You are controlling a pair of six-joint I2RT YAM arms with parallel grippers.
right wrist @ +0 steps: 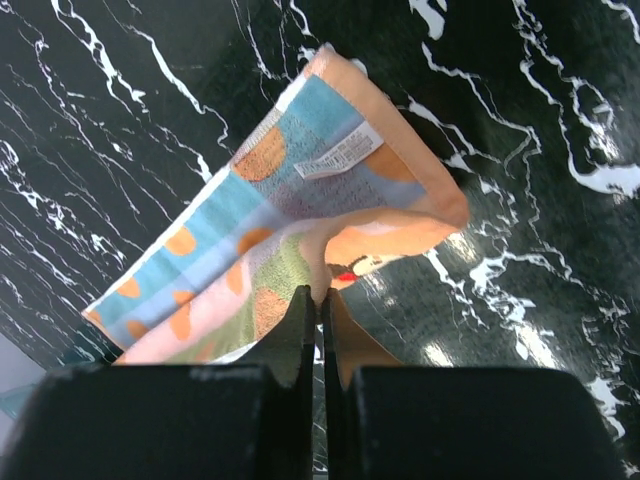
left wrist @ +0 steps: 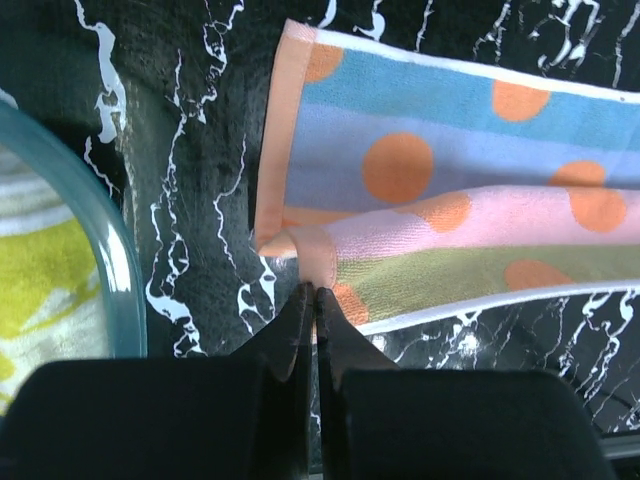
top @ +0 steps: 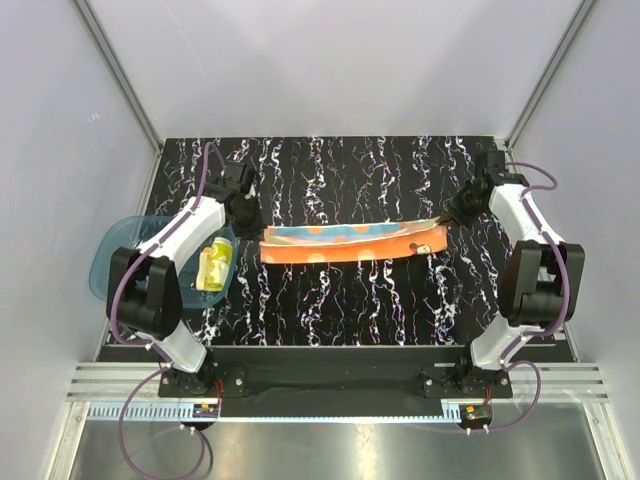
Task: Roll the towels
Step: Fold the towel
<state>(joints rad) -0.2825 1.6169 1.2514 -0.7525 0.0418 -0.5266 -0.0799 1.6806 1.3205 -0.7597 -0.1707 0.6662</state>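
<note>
A striped towel with orange dots (top: 350, 242) lies stretched across the middle of the table, folded lengthwise. My left gripper (top: 247, 216) is shut on the towel's left end; in the left wrist view the towel (left wrist: 450, 200) has its orange edge pinched at my gripper's tips (left wrist: 316, 292). My right gripper (top: 462, 207) is shut on the towel's right end; in the right wrist view the towel (right wrist: 290, 190) is lifted and folded over, with a fold pinched at my gripper's tips (right wrist: 319, 297). A white label (right wrist: 335, 155) shows on it.
A clear blue bin (top: 125, 250) sits at the left edge of the table and holds a rolled yellow-green towel (top: 215, 262). Its rim shows in the left wrist view (left wrist: 100, 240). The table is black marble-patterned (top: 350, 310), with white walls around it.
</note>
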